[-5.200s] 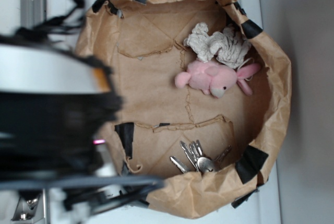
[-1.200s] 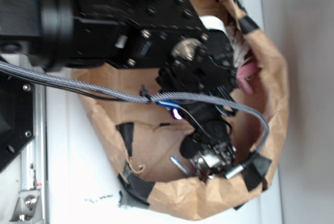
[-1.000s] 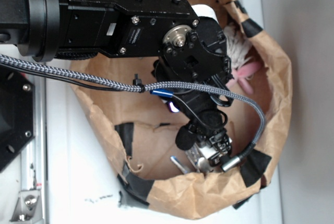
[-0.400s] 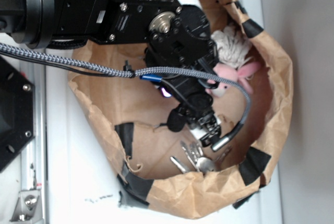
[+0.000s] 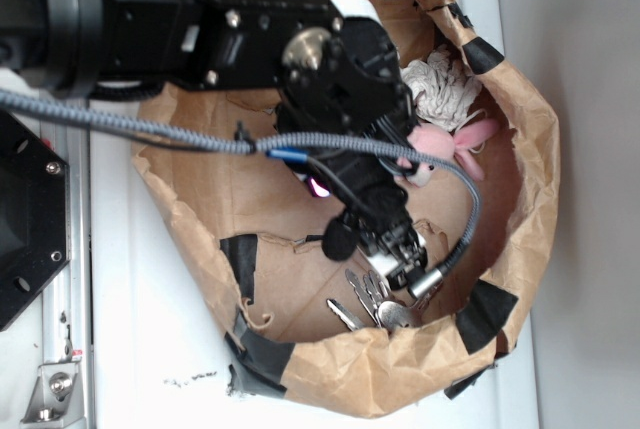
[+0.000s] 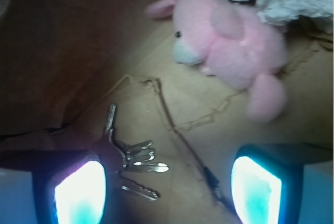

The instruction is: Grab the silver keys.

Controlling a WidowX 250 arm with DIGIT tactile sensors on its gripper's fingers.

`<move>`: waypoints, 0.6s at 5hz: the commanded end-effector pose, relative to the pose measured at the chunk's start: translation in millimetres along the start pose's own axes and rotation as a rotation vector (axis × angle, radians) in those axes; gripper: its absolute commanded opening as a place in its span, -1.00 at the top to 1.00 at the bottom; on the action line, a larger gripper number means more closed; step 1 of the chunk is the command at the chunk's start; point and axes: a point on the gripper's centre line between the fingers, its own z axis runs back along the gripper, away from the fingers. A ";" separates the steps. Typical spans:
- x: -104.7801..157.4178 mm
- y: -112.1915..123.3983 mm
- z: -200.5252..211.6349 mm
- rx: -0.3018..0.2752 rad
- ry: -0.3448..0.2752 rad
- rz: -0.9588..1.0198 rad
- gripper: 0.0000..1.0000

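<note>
The keys [image 6: 130, 158] lie fanned on the brown paper floor of the bag [image 5: 520, 249], near its lower rim in the exterior view, with nothing holding them. In the wrist view they sit toward the left finger [image 6: 78, 192], partly overlapped by it, not centred in the gap. The gripper [image 6: 167, 190] hangs just above them with its fingers spread wide and empty; the right finger [image 6: 255, 190] stands well apart from the bunch. A pink plush [image 6: 229, 41] rests farther off, beside a crumpled white cloth [image 5: 440, 89], both clear of the fingers.

Likely faults from this pose: since the bunch is off-centre, a straight descent could land the left finger on top of the keys instead of beside them, pushing them flat into the paper. Thin, flat blades may also slip out as the fingers close, or only one key may be caught. The creased paper and the close bag wall could snag a finger or the cable [image 5: 465, 219].
</note>
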 end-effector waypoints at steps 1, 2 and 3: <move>-8.6 -18.8 -8.8 -0.012 -0.029 -0.065 -1.00; -10.5 -20.9 -16.8 -0.021 -0.006 -0.070 -1.00; -14.1 -25.8 -27.0 -0.034 0.019 -0.083 -1.00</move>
